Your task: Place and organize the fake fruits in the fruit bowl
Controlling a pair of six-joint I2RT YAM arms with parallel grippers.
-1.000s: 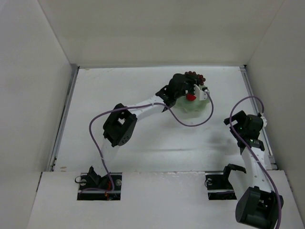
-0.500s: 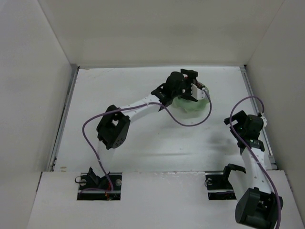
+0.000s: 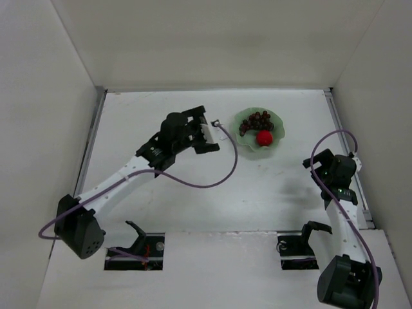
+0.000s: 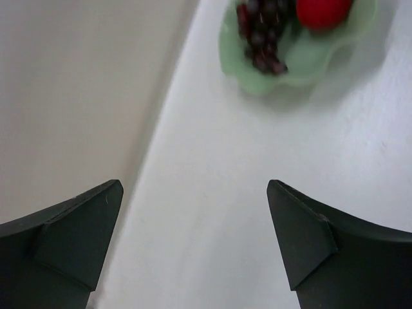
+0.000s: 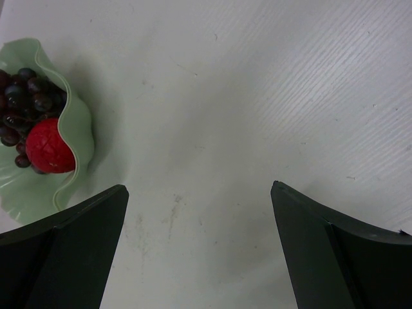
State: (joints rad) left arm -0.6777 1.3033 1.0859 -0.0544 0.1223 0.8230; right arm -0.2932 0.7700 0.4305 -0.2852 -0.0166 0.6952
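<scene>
Black and spread wide, holding nothing: left gripper [image 3: 209,129], hanging over bare table at about nine o'clock from the fruit bowl [image 3: 253,150] and well apart from it. Trailing from its arm toward six o'clock, a purple cable [image 3: 193,184]. Farther right, at roughly one o'clock of the table, mint-green and scalloped, the fruit bowl with both fake fruits inside: bunch of grapes [image 3: 256,119] across the twelve o'clock side, red round fruit [image 3: 263,138] at five o'clock of the bunch and touching it. Probably light, hollow plastic throughout, so likely to skid on the smooth top if nudged at the rim. Grapes probably knobbly and a little floppy, best pinched across the thick middle of the cluster. Red fruit probably firm and apt to roll, best taken from above across its widest part. Looks like little left to do beyond tidying. Right of the bowl, at about four o'clock and well clear, right gripper [image 5: 199,187], jaws apart and empty, aimed at bare table with the bowl off at nine o'clock in its own view. Underneath, matte white table [image 3: 270,193], faintly scuffed. Around it, plain white walls [image 3: 45,96] at nine, twelve and three o'clock, the last near the right arm.
</scene>
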